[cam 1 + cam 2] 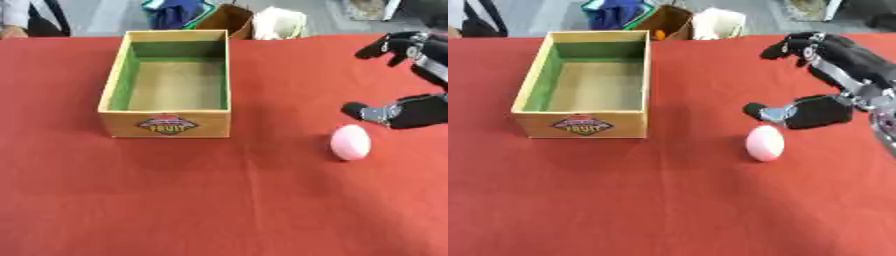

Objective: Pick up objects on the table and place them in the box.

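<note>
A pink ball [764, 143] lies on the red table, right of centre. A wooden box [169, 83] with a green inner lining and a FRUIT label stands at the upper left, nothing visible inside. My right hand [833, 80] hovers just above and to the right of the pink object, spread open, with its fingers [794, 47] reaching up and left and its thumb [765, 112] pointing left just over the object. Nothing is held. My left hand shows in neither view.
The red tablecloth [219, 200] covers the whole table. Beyond the far edge stand a brown bag [226, 19], a white bag [280, 22] and blue items. A person's arm rests at the far left corner [13, 30].
</note>
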Motion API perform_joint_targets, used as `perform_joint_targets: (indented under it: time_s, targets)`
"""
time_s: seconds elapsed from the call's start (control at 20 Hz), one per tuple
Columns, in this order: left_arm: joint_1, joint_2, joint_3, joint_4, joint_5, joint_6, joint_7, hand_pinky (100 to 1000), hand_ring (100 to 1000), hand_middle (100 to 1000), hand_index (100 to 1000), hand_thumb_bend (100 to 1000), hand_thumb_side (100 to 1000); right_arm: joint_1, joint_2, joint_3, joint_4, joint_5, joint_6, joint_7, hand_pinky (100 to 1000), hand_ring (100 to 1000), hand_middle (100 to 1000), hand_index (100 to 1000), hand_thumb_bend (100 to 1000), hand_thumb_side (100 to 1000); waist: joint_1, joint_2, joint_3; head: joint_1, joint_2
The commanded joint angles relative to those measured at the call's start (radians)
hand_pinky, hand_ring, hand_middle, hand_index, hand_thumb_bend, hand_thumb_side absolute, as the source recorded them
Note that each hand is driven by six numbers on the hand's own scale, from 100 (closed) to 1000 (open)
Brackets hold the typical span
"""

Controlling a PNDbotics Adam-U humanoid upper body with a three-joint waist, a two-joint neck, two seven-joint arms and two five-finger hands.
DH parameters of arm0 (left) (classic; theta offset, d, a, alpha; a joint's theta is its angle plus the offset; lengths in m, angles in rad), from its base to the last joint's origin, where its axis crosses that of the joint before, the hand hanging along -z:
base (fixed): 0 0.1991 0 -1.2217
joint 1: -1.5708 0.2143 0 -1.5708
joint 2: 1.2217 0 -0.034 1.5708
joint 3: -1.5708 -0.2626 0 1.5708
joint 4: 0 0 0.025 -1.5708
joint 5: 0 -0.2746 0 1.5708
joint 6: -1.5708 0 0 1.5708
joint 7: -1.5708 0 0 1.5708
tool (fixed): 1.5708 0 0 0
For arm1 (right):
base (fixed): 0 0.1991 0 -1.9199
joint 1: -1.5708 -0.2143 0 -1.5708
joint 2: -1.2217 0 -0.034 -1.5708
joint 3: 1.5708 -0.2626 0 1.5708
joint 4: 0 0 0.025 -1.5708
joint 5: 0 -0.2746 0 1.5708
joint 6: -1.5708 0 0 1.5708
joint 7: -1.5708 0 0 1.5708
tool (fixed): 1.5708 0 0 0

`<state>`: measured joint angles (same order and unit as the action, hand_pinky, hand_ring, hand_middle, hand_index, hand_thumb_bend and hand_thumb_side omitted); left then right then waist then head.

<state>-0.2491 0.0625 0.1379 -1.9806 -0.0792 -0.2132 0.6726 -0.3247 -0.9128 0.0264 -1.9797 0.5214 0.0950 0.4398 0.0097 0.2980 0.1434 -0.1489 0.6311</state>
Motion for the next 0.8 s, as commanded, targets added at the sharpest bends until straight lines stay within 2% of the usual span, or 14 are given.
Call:
perform_joint_targets:
  time_s: [0.05,0.25,0.35,0.45,0.5,0.8]
  targets:
    - [-0.005,0.021,-0.003,-0.019,-0.002,0.0,-0.002,553,518,441,596,100,653,-0.014,-0.052,0.002,-0.02,0.01,0.003,0.081,726,844,730,937,490,543,-0.003,-0.021,0.002,-0.004,-0.007]
    - [-0.005,0.021,-0.003,-0.019,-0.002,0.0,-0.002,553,518,441,596,100,654,-0.012,-0.056,0.009,-0.018,0.003,0.022,0.167,740,860,737,969,476,511,-0.004,-0.02,0.005,-0.005,-0.011]
    - [-0.005,0.021,-0.003,-0.019,-0.001,-0.001,-0.002,554,518,441,596,100,654,-0.012,-0.06,0.011,-0.009,0.002,0.03,0.197,743,861,735,992,501,493,-0.005,-0.02,0.006,-0.005,-0.011]
    - [-0.005,0.021,-0.003,-0.019,-0.001,-0.001,-0.003,554,519,441,596,100,654,-0.014,-0.066,0.013,0.006,0.01,0.041,0.22,745,861,710,994,500,458,-0.006,-0.02,0.007,-0.005,-0.011]
    - [-0.005,0.021,-0.003,-0.019,-0.001,-0.001,-0.004,553,518,441,596,100,653,-0.015,-0.068,0.015,0.014,0.016,0.045,0.23,746,861,708,995,522,477,-0.007,-0.02,0.007,-0.006,-0.011]
    - [-0.005,0.021,-0.004,-0.019,0.001,-0.001,-0.005,553,518,441,596,100,654,-0.021,-0.083,0.044,0.084,0.065,0.05,0.27,749,880,767,1000,521,460,-0.007,-0.02,0.01,-0.01,-0.013]
